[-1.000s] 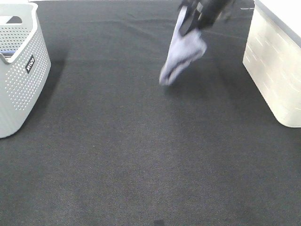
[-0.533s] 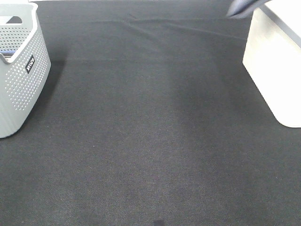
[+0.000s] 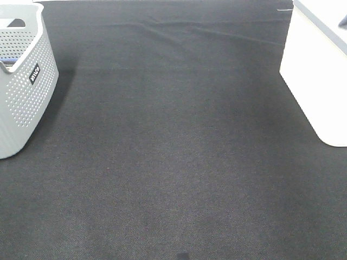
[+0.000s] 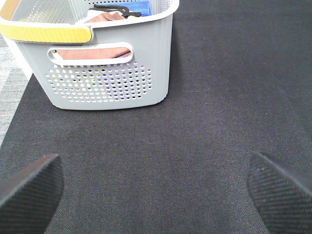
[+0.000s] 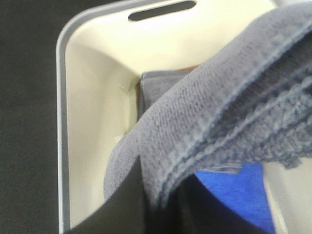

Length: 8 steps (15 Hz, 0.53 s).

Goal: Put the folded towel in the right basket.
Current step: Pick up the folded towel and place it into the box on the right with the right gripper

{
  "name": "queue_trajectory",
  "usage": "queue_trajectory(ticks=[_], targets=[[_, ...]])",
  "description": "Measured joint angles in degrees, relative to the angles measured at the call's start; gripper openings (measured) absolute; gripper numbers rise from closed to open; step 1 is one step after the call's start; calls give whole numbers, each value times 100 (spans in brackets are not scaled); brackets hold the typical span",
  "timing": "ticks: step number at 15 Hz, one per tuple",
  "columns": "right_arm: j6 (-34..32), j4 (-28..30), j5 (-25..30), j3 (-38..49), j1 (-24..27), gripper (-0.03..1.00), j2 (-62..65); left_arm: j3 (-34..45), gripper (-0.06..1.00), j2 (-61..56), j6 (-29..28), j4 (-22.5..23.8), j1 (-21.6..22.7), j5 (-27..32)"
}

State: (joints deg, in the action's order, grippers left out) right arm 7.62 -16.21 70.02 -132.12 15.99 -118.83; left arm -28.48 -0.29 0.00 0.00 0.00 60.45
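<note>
One towel (image 5: 219, 107), cleared from the tabletop (image 3: 173, 162), is now held by the right hand (image 5: 156, 207) over the basket (image 5: 83, 107); release is awaited.

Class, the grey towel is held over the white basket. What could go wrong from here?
1. The grey towel hangs near the wall of the white basket, so if released here it might drape over the rim.
2. Its layers hang loose and could unfold as it drops.
3. It would land on the blue cloth already inside, possibly lopsided.
</note>
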Motion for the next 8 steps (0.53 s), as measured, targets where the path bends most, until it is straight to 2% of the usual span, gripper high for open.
queue_trajectory(ticks=[2,3,4,5,6,7,8], targets=[[0,-264,0,0,0,8,-435,0,97,0,0,0,0,0],[-40,-275,0,0,0,11,-579,0,97,0,0,0,0,0],[-178,-183,0,0,0,18,-682,0,97,0,0,0,0,0],[-361,-11,0,0,0,32,-768,0,97,0,0,0,0,0],[-481,132,0,0,0,51,-791,0,97,0,0,0,0,0],[-493,195,0,0,0,74,-791,0,97,0,0,0,0,0],[-493,149,0,0,0,80,-779,0,97,0,0,0,0,0]])
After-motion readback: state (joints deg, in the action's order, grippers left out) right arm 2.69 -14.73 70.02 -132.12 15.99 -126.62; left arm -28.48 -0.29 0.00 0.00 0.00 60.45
